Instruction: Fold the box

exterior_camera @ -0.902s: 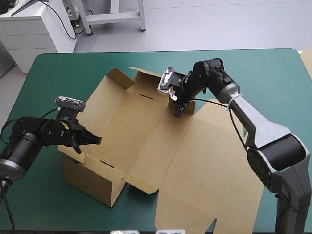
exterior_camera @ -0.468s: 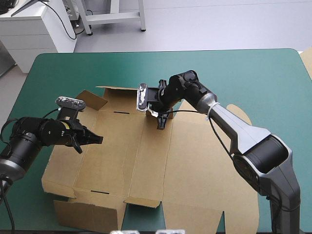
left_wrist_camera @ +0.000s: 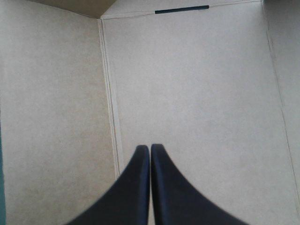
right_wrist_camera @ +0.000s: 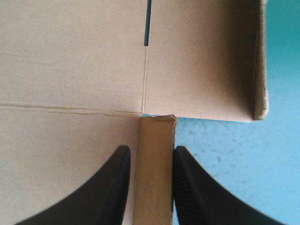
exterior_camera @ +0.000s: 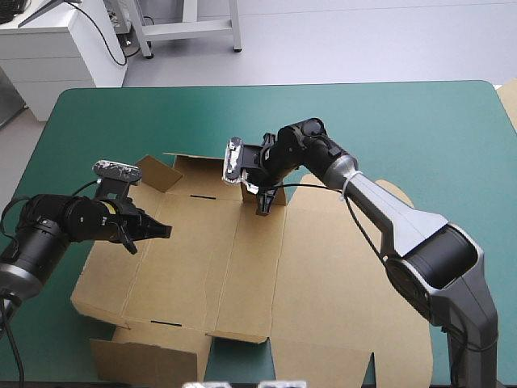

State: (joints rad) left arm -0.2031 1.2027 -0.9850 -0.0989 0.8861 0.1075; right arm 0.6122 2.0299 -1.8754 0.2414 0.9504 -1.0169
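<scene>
I am looking at the teal-green worktop [exterior_camera: 420, 129] with the brown box [exterior_camera: 242, 275] lying on it as an opened sheet. It is covering the middle and running out toward 6 and 7 o'clock, most panels flat and only the far flaps [exterior_camera: 161, 170] at about 11 o'clock and the near flap at about 7 o'clock lifting a little. The right tool [exterior_camera: 264, 206] is reaching in from 3 o'clock to the sheet's far edge, around 12 o'clock of the box. In its wrist view its black fingers are apart and opening with a narrow tab [right_wrist_camera: 157, 178] of board loose between them, just short of a crease [right_wrist_camera: 70, 108]. The left tool [exterior_camera: 160, 231] is hovering over the panel at 9 o'clock, fingers pressed tip to tip and gripping nothing, a slot [left_wrist_camera: 182, 9] lying ahead of it. I am judging this as an early stage: placing the sheet, with no wall properly raised yet. The next move, as I am reading it, is calling for the right tool to come away from that far edge while the left tool stays where it is.
</scene>
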